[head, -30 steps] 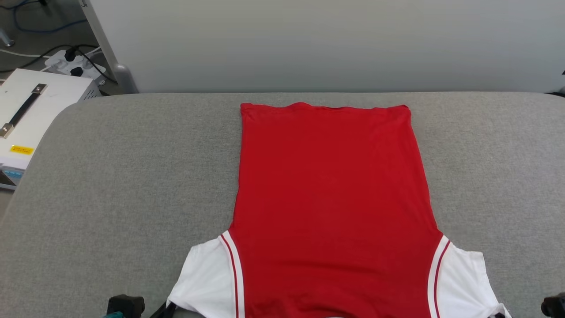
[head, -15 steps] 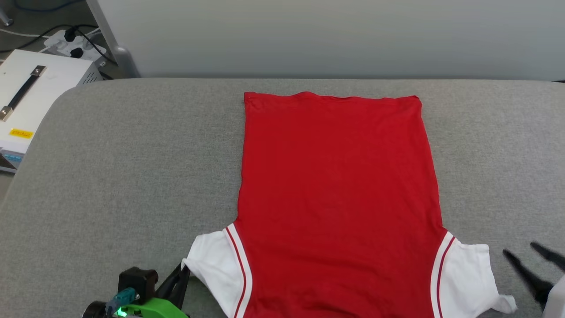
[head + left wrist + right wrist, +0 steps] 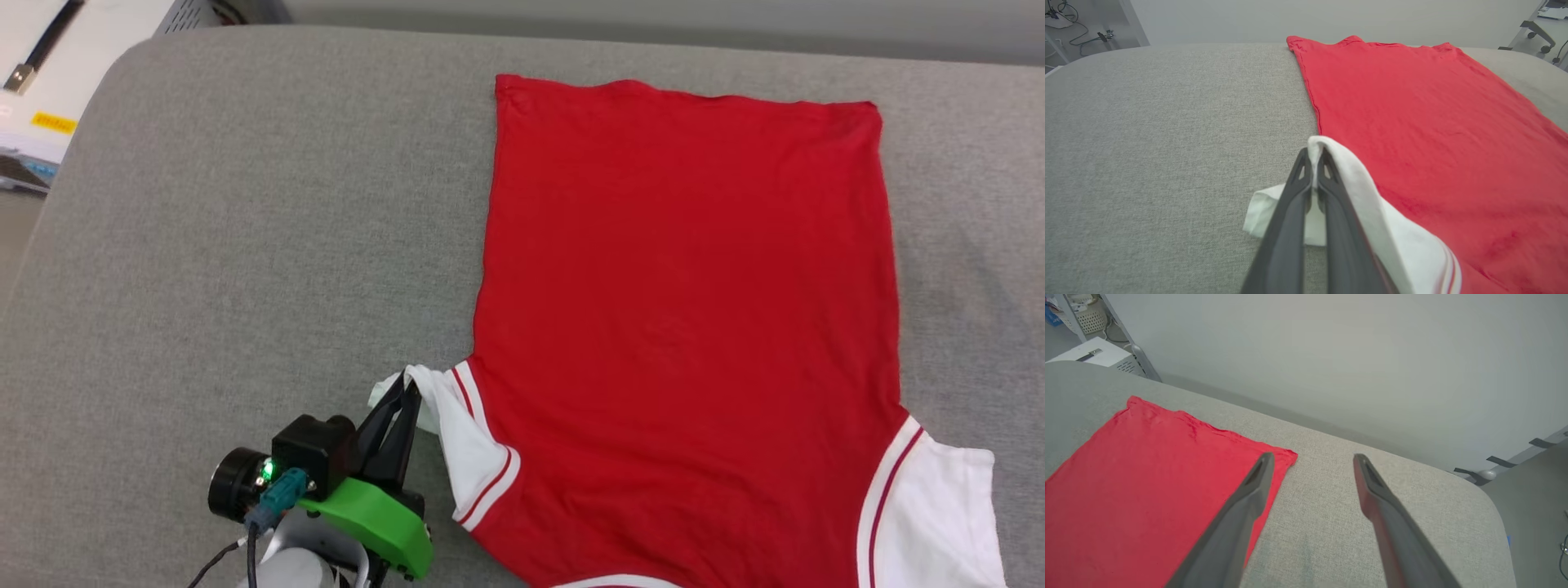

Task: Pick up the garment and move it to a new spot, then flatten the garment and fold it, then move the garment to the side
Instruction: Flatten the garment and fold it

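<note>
Two grippers, two different states. My left gripper [image 3: 406,385] is pressed together on the edge of the white left sleeve [image 3: 1372,192] of the garment [image 3: 686,310], holding that edge up off the grey padded surface [image 3: 245,204] so the cloth drapes over my fingertips. My right gripper [image 3: 1310,460] is spread wide and grips nothing, hanging high above the surface, well away from the far right corner of the hem. The garment lies flat, plain red side up, hem away from me, with its right sleeve [image 3: 939,506] spread flat on the surface.
</note>
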Controlling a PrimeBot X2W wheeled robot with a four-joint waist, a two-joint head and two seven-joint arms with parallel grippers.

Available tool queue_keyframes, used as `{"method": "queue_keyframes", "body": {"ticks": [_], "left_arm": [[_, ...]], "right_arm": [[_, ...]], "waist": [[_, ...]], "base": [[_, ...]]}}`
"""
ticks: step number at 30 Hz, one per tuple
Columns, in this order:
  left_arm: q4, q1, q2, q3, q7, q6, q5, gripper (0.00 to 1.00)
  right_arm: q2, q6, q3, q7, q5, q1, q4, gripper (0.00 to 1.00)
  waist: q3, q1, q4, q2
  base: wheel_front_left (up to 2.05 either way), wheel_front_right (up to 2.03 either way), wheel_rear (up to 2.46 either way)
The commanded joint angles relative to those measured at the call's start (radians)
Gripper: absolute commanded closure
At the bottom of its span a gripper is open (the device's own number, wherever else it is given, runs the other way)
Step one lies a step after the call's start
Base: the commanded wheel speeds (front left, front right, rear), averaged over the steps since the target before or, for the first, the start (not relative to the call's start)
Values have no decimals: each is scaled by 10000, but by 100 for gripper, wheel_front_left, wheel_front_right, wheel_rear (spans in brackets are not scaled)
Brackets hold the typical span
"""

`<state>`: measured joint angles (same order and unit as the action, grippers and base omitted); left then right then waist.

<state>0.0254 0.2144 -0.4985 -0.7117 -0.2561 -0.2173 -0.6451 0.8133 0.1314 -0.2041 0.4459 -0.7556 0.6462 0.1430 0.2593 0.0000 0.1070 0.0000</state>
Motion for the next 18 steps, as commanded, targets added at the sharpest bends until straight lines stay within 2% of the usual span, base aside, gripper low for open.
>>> {"method": "queue_keyframes", "body": {"ticks": [1, 4, 8, 12, 18], "left_arm": [[-177, 252, 153, 9, -57, -120, 262, 100], [-355, 466, 343, 6, -57, -124, 503, 100], [-466, 708, 595, 18, -57, -134, 721, 100], [-455, 1029, 828, -36, -57, 36, 894, 100], [-463, 1295, 1118, 117, -57, 203, 1117, 100]], "right_arm": [[-148, -7, -423, 1689, -189, 1136, 581, 0], [-353, -7, -687, 3529, -268, 2561, 1512, 0], [-472, -7, -1104, 5182, 243, 3764, 2611, 0], [-680, -7, -1056, 5667, 712, 4543, 3508, 0], [-1058, -7, -938, 5654, 1184, 4903, 4366, 0]], "waist": [[1238, 0, 940, 0], [1718, 0, 1256, 0], [2246, 0, 1611, 0], [2773, 0, 2001, 0], [3452, 0, 2291, 0]], "base": [[0, 0, 0], [0, 0, 0], [0, 0, 0], [0, 0, 0], [0, 0, 0]]}}
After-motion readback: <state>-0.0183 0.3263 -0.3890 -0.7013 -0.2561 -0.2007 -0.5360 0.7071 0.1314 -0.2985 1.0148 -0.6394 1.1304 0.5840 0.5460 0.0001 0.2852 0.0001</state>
